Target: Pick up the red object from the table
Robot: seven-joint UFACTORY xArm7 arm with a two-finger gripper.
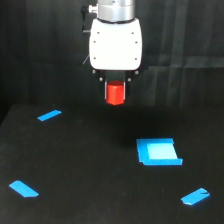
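Observation:
The red object (115, 93), a small bright red-orange block, is held between the fingers of my gripper (115, 92) below the white gripper body. It hangs well above the black table (90, 165), touching nothing else. The gripper is shut on the block; its dark fingers are hard to make out against the dark backdrop.
A blue square patch (158, 151) lies on the table at the exterior view's right of middle. Blue tape strips lie at the far left (49, 115), near left (23, 188) and near right (195, 197). A black curtain backs the scene.

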